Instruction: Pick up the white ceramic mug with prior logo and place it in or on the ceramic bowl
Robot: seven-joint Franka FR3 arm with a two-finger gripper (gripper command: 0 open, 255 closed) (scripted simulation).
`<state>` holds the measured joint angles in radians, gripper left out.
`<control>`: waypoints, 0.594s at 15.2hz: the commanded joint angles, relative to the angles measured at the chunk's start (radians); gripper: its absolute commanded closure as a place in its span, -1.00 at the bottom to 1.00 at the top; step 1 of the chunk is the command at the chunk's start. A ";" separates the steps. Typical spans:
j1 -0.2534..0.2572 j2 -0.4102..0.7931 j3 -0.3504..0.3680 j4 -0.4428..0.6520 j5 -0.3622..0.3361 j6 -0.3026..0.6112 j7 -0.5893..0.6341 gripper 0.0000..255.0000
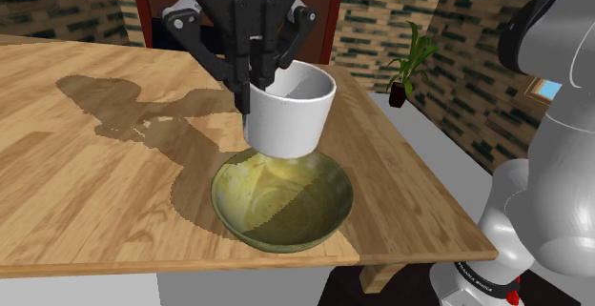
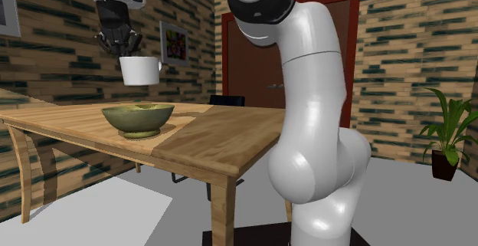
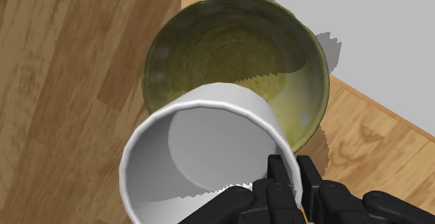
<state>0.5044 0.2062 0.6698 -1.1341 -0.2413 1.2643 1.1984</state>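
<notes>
A plain white mug (image 1: 288, 112) hangs in the air, upright, with my black gripper (image 1: 256, 73) shut on its rim, one finger inside and one outside. Right below it sits an olive-green bowl (image 1: 282, 201) near the corner of the wooden table (image 1: 86, 190). From the side, the mug (image 2: 139, 70) floats well above the bowl (image 2: 138, 119), its handle pointing to the second exterior view's right, under the gripper (image 2: 122, 47). Along the hand, the mug's open mouth (image 3: 202, 153) overlaps the near part of the bowl (image 3: 240, 45); the fingers (image 3: 284, 181) clasp its wall. No logo is visible.
The bowl lies close to the table's front edge and corner (image 1: 477, 247). A dark red door (image 2: 257, 60) and a dark chair (image 2: 227, 100) stand behind the table. A potted plant (image 1: 405, 61) is on the floor beyond. My white arm's base (image 1: 543, 190) rises at the shoulder view's right.
</notes>
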 commanded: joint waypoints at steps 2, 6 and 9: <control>-0.027 -0.038 -0.004 -0.090 0.028 0.061 -0.007 1.00; -0.050 -0.079 -0.011 -0.194 0.057 0.133 -0.014 1.00; -0.062 -0.102 -0.015 -0.260 0.072 0.182 -0.019 1.00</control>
<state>0.4448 0.1060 0.6560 -1.3802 -0.1707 1.4327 1.1802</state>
